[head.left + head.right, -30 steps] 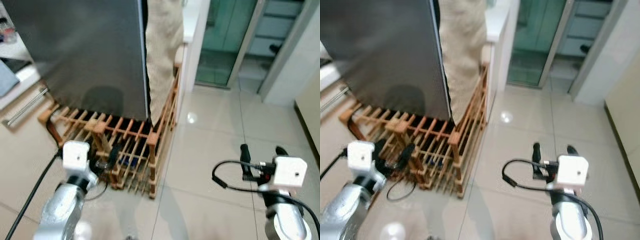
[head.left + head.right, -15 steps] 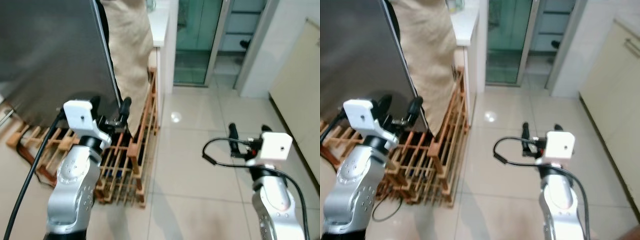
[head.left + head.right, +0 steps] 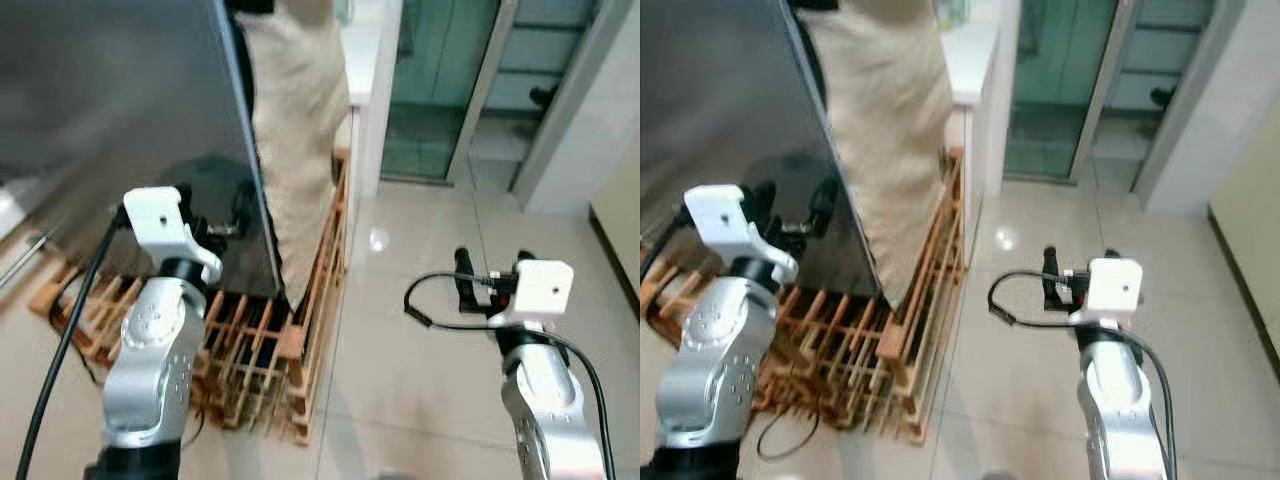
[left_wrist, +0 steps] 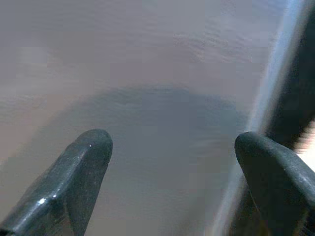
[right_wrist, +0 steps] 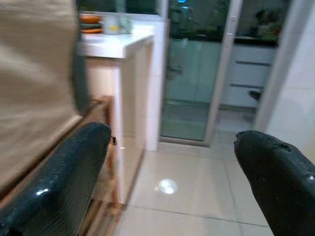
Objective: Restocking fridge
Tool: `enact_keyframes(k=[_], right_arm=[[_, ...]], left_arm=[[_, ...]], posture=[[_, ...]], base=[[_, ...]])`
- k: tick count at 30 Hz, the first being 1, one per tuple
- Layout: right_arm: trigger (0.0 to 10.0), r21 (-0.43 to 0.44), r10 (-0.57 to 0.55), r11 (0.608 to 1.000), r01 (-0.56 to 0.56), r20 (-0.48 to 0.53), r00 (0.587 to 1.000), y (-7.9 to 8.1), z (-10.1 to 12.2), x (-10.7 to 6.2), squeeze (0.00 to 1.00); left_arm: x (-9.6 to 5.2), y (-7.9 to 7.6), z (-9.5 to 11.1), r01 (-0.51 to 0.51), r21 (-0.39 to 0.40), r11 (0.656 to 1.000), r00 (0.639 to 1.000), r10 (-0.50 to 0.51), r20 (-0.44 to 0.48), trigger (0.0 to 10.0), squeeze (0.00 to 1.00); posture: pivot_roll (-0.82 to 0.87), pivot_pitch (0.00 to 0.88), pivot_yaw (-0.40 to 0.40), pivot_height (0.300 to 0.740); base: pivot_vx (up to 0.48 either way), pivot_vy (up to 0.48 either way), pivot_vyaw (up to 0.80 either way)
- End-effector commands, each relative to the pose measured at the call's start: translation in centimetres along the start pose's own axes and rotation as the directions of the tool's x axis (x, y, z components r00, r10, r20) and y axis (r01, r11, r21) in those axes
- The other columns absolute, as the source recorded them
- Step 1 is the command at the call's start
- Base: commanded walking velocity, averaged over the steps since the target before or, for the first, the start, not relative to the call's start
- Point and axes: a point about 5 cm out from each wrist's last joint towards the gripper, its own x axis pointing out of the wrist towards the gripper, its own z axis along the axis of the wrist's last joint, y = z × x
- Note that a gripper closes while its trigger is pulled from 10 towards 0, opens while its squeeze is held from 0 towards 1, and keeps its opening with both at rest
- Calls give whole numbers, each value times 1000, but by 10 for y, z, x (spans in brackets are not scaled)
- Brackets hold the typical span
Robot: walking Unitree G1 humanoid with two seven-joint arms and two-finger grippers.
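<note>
Left gripper [image 3: 222, 215] lifted since a second ago, fingers spread, at the grey fridge [image 3: 120, 110] door near its edge, wooden rack [image 3: 270, 350] beneath, beige sack [image 3: 300, 140] beside, right gripper [image 3: 490, 275] released over tiled floor [image 3: 420, 350], white counter [image 5: 115, 44] beyond.

Two silver arms of rounded, dimpled metal segments, glossy under the room light. White boxy camera housing on each wrist, a small dark dot on the outward face. Left gripper [image 3: 222, 218] and right gripper [image 3: 490, 281] each with two long black fingers, glossy, rounded at the tips, one left fingertip [image 4: 86, 160] catching a faint highlight. Thick black cable along the left arm; thinner black cable looping out from the right wrist.
</note>
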Motion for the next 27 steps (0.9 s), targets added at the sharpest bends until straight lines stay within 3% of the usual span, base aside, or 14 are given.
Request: enact_keyframes(k=[1, 6, 10, 16, 17, 27], right_arm=[[10000, 1, 23, 1000, -23, 4, 1000, 6, 0, 1, 0], [10000, -1, 22, 1000, -22, -1, 1000, 5, -2, 3, 0], [10000, 7, 7, 1000, -6, -19, 1000, 2, -6, 6, 0], [10000, 9, -14, 1000, 14, -35, 999, -3, -9, 8, 0], [10000, 8, -19, 1000, 20, -38, 999, -5, -10, 8, 0], [10000, 5, -31, 1000, 31, -61, 998, -7, -18, 5, 0]], left_arm=[[1, 7, 1, -33, 21, 999, 999, 33, -2, 10000, 0], [8, 1, 1, 18, 42, 999, 1000, -17, -23, 10000, 0], [15, -20, -9, 158, 25, 987, 982, -155, -106, 10000, 0], [22, -31, -15, 170, -4, 985, 971, -168, -167, 10000, 0], [23, -34, -16, 173, -38, 984, 969, -177, -174, 10000, 0], [19, -41, -17, 227, -126, 966, 949, -248, -196, 10000, 0]], posture=[[-119, 0, 49, 740], [-121, 0, 50, 740], [-123, 0, 49, 740], [-132, 0, 52, 740], [-134, 0, 53, 740], [-139, 0, 57, 740]], base=[[0, 0, 0], [0, 0, 0], [0, 0, 0], [0, 0, 0], [0, 0, 0], [0, 0, 0]])
